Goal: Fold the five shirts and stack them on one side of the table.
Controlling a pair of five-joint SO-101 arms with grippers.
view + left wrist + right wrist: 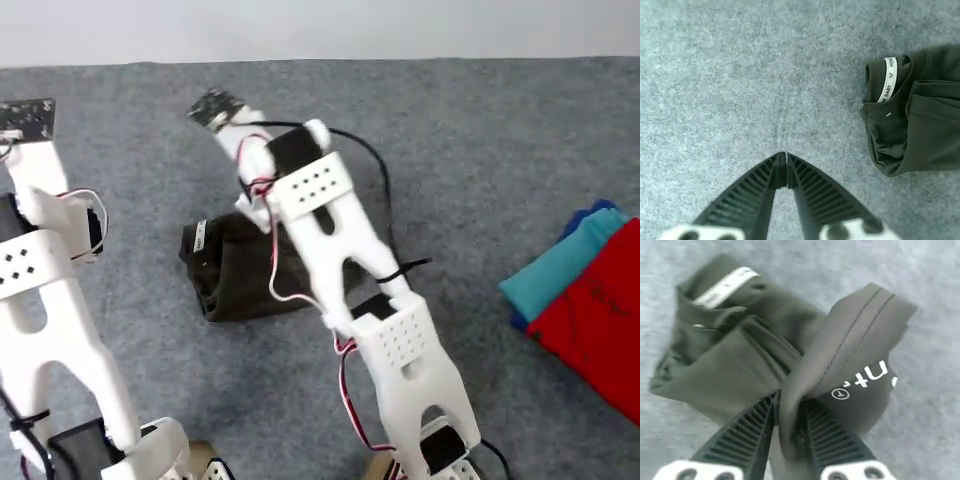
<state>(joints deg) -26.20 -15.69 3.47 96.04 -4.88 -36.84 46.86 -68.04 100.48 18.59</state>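
A dark olive shirt (225,272) lies bunched on the grey felt table, its white neck label turned up. My right gripper (790,401) is shut on a raised fold of this shirt (740,350), with cloth pinched between the ribbed fingers and a printed flap hanging beside them. In the high view the right arm (330,230) stretches over the shirt and hides part of it. My left gripper (786,159) is shut on nothing above bare felt. The olive shirt (915,115) lies a short way off from it.
Folded red (600,320), teal (560,265) and blue (592,213) shirts are stacked at the table's right edge. The left arm (40,270) stands along the left side. Open felt (470,150) lies between the olive shirt and the stack.
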